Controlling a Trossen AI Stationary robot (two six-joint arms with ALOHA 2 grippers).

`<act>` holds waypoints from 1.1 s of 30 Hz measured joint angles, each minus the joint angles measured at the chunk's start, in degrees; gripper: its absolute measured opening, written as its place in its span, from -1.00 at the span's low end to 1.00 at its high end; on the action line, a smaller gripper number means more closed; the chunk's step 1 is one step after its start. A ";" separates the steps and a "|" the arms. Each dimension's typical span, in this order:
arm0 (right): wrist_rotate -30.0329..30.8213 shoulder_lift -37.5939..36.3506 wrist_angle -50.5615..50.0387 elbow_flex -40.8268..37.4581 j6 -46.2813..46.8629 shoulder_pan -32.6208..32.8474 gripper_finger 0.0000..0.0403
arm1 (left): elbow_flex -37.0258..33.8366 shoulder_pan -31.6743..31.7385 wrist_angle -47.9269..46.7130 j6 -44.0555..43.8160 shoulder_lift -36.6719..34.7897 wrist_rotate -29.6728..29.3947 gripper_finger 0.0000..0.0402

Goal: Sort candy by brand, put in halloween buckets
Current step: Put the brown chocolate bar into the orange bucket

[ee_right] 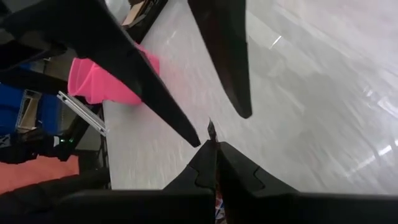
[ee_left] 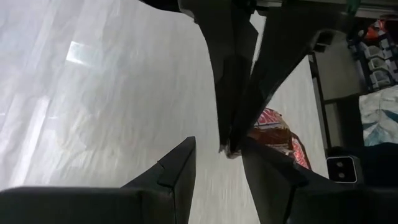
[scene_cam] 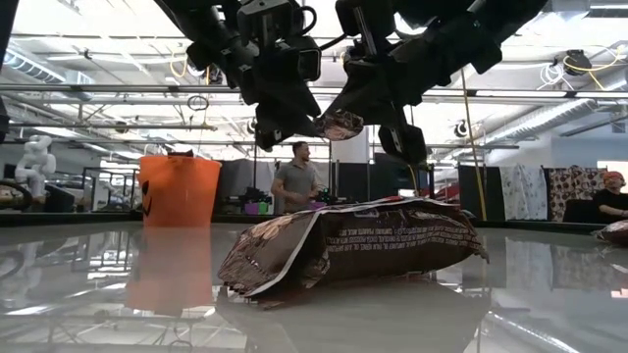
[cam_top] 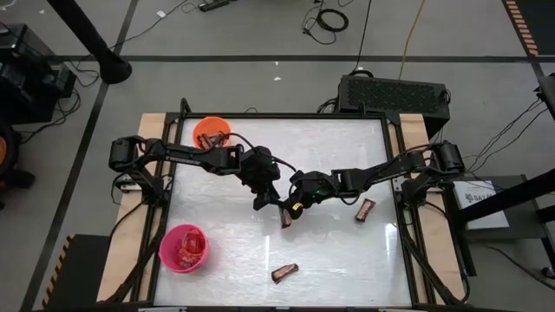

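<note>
My right gripper is shut on a brown candy bar, held in the air over the middle of the table. My left gripper is open just beside it on the left. In the left wrist view its two fingers stand on either side of my right gripper's fingertips and the bar's end, touching nothing that I can see. The orange bucket stands at the far left with dark candy in it. The pink bucket stands at the near left with red candy in it. My right gripper pinches one end of the brown bar's wrapper between its two shut fingers, only at their tips. The fingers slant down from the table's right side. The rest of the bar hangs beyond the tips, clear of the table.
Two more brown bars lie on the table, one at the right and one near the front edge, which looms large in the low view. People stand in the room beyond the table.
</note>
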 joint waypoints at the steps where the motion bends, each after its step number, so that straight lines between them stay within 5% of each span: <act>1: 0.02 0.00 0.35 0.00 -0.22 0.00 -0.99 | 0.00 0.02 0.00 0.00 0.00 0.08 -0.32; 9: -0.07 0.05 1.70 0.00 -0.65 0.00 -0.99 | 0.00 0.02 0.00 0.82 0.00 1.03 -0.37; 17: -0.04 0.08 1.68 -0.02 1.66 -0.02 -0.99 | 0.04 -0.03 0.04 1.39 -0.04 1.23 -0.93; 20: -0.09 0.09 1.44 -0.02 2.27 -0.03 -0.94 | 0.04 -0.03 0.05 2.64 -0.04 1.22 -0.96; 28: -0.55 0.09 -1.10 -0.02 6.13 -1.13 -0.48 | 0.04 0.02 0.01 4.09 -0.04 -0.03 -0.99; 33: -7.21 -0.04 -0.62 0.09 5.07 -1.09 -0.17 | 0.04 0.15 -0.83 5.93 -0.03 -4.40 -0.99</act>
